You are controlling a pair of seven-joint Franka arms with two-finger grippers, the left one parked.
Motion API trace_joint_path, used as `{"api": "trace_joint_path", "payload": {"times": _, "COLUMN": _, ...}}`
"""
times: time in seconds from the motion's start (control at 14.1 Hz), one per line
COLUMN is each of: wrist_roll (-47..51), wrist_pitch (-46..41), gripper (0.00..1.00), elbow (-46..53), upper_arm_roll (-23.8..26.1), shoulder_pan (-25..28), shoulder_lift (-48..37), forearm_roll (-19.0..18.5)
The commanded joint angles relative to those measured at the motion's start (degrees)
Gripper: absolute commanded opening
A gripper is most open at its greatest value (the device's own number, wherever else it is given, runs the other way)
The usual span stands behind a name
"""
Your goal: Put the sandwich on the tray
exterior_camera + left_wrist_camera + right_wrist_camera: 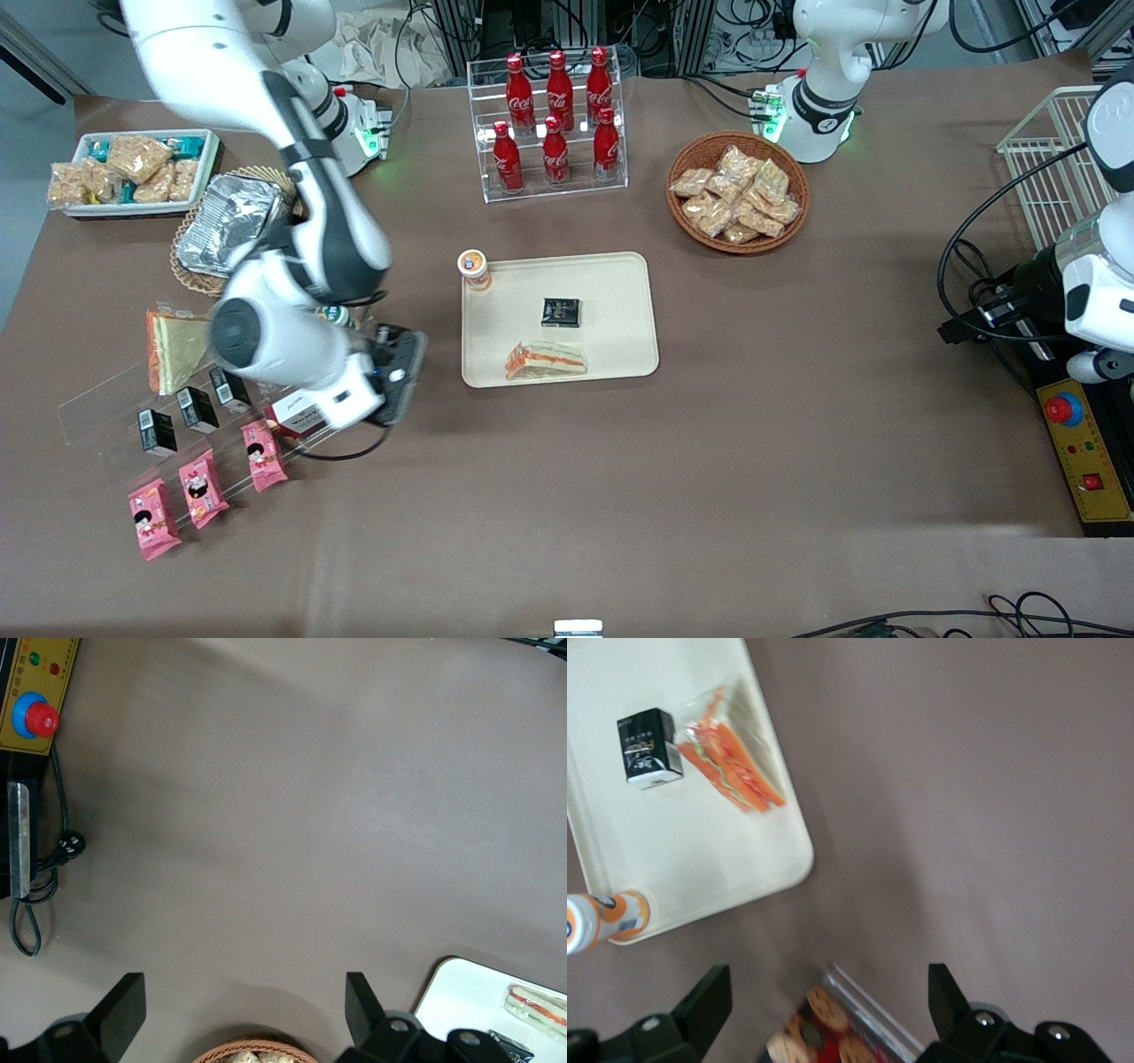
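A cream tray lies mid-table. On it rests a wrapped sandwich with orange and green filling along its edge, near the tray's front rim; in the right wrist view the sandwich lies beside a small black packet on the tray. A second, like sandwich leans on the clear shelf at the working arm's end. My gripper hangs between that shelf and the tray, open with nothing between its fingers, above a red cookie box.
An orange-capped bottle stands at the tray's corner. A rack of cola bottles and a wicker basket of snack packets sit farther back. Foil containers, a white snack bin, black cartons and pink packets crowd the working arm's end.
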Motion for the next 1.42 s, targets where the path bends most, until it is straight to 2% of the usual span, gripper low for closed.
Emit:
{"api": "trace_joint_path", "payload": {"times": 0.0, "wrist_roll": 1.1, "wrist_pitch": -2.8, "gripper": 0.99, "elbow": 0.7, "upper_arm_roll": 1.4, "shoulder_pan": -7.6, "shoulder_lift": -3.2, "forearm_roll": 2.7}}
{"api": "trace_joint_path", "payload": {"times": 0.21, "wrist_roll": 6.5, "wrist_pitch": -3.5, "gripper": 0.99, "elbow": 1.3, "upper_arm_roll": 1.6, "shoulder_pan": -14.6, "shoulder_lift": -5.8, "forearm_roll": 2.6}}
{"api": "trace_joint_path", "payload": {"times": 0.43, "wrist_roll": 16.8, "wrist_pitch": -11.8, "gripper": 0.99, "elbow": 1.9, "upper_arm_roll": 1.1, "shoulder_pan": -17.7, "shoulder_lift": -9.3, "forearm_roll": 2.0}}
{"api": "trace_joint_path", "payload": {"times": 0.5, "wrist_roll": 22.9, "wrist_pitch": -12.3, "gripper": 0.99, "elbow": 2.1, "upper_arm_roll": 1.0, "shoulder_pan": -18.4, "shoulder_lift": -10.4, "forearm_roll": 0.7}}
{"api": "trace_joint_path", "payload": {"times": 0.57, "wrist_roll": 30.0, "wrist_pitch": -12.3, "gripper": 0.99, "elbow": 3.1, "upper_arm_roll": 1.4, "shoulder_pan": -18.4, "shoulder_lift": -11.0, "forearm_roll": -5.4}}
{"api": "trace_joint_path", "payload": {"times": 0.64, "wrist_roll": 38.6, "wrist_pitch": -12.6, "gripper": 0.99, "elbow": 4.1, "upper_arm_roll": 1.8, "shoulder_pan": -18.4, "shoulder_lift": -11.7, "forearm_roll": -8.7}}
{"api": "trace_joint_path", "payload": {"times": 0.78, "wrist_roll": 53.9, "wrist_pitch": -15.9, "gripper": 0.99, "elbow": 4.2, "upper_arm_roll": 1.7, "shoulder_pan": -18.5, "shoulder_lift": -13.4, "forearm_roll": -9.2}}
{"api": "trace_joint_path", "payload": {"times": 0.85, "wrist_roll": 61.0, "wrist_pitch": -16.4, "gripper": 0.99, "elbow": 4.2, "upper_arm_roll": 1.8, "shoulder_pan": -18.4, "shoulder_lift": -13.9, "forearm_roll": -10.6}}
{"api": "trace_joint_path", "payload": {"times": 0.92, "wrist_roll": 66.7, "wrist_pitch": -16.7, "gripper": 0.99, "elbow": 4.1, "upper_arm_roll": 3.0, "shoulder_pan": -18.5, "shoulder_lift": -14.8, "forearm_roll": -13.8}}
{"api": "trace_joint_path", "payload": {"times": 1.06, "wrist_roll": 70.5, "wrist_pitch": -18.7, "gripper": 0.99, "elbow": 4.0, "upper_arm_roll": 6.0, "shoulder_pan": -20.4, "shoulder_lift": -16.8, "forearm_roll": -16.2}}
{"api": "trace_joint_path", "payload": {"times": 1.35, "wrist_roll": 70.5, "wrist_pitch": -18.9, "gripper": 0.99, "elbow": 3.9, "upper_arm_roll": 6.2, "shoulder_pan": -23.7, "shoulder_lift": -17.5, "forearm_roll": -16.1}}
